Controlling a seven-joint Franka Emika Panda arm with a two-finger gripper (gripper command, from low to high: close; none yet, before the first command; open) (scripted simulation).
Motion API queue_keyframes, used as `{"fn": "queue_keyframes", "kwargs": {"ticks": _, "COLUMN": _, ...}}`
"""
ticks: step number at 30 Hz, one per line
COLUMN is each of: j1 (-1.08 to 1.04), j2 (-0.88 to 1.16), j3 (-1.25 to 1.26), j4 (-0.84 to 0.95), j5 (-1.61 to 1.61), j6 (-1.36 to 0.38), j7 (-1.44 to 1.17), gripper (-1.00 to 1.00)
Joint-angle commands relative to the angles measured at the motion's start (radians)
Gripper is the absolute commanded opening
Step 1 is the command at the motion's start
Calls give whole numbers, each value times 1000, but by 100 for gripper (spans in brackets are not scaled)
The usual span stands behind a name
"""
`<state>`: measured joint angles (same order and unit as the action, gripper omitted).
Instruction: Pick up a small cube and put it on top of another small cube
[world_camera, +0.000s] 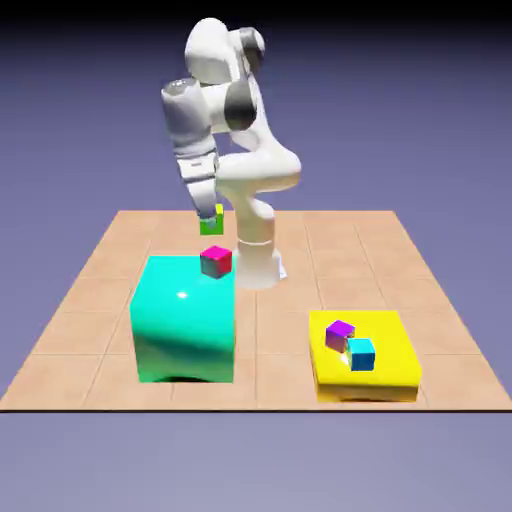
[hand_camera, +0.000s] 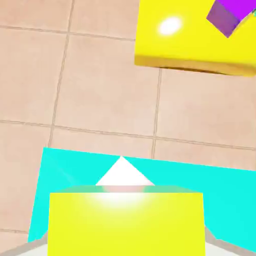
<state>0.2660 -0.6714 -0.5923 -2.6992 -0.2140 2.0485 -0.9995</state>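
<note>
Tiled table (world_camera: 120, 300): hand (world_camera: 210, 222) grips small cube (world_camera: 211, 221) above magenta cube (world_camera: 216, 261).

Arm (world_camera: 225, 110): glossy white rounded shells throughout, rendered with soft grey shading on the undersides. Links are thick, tube-like segments joined by bulbous elbows. Dark grey to black bands and caps mark the joints; one round dark cap sits at the topmost joint, another dark patch on the mid-body between two white housings. The segment nearest the wrist reads light grey with a rounded top. Base column is a white cylinder flaring slightly at its foot on the surface. Gripper (world_camera: 211, 215): grey, boxy, small; fingers too small to resolve. No cables, screws or markings discernible.
</note>
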Motion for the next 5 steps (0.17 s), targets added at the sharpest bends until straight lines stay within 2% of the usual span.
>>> {"fn": "queue_keyframes", "kwargs": {"ticks": 1, "j1": 0, "j2": 9, "j3": -7, "j4": -20, "j5": -2, "j6": 29, "j7": -2, "gripper": -100}}
{"fn": "queue_keyframes", "kwargs": {"ticks": 2, "j1": 0, "j2": 9, "j3": -7, "j4": -20, "j5": -2, "j6": 29, "j7": -2, "gripper": 100}}
{"fn": "queue_keyframes", "kwargs": {"ticks": 5, "j1": -1, "j2": -18, "j3": 14, "j4": 41, "j5": 7, "j6": -58, "j7": 3, "gripper": 100}}
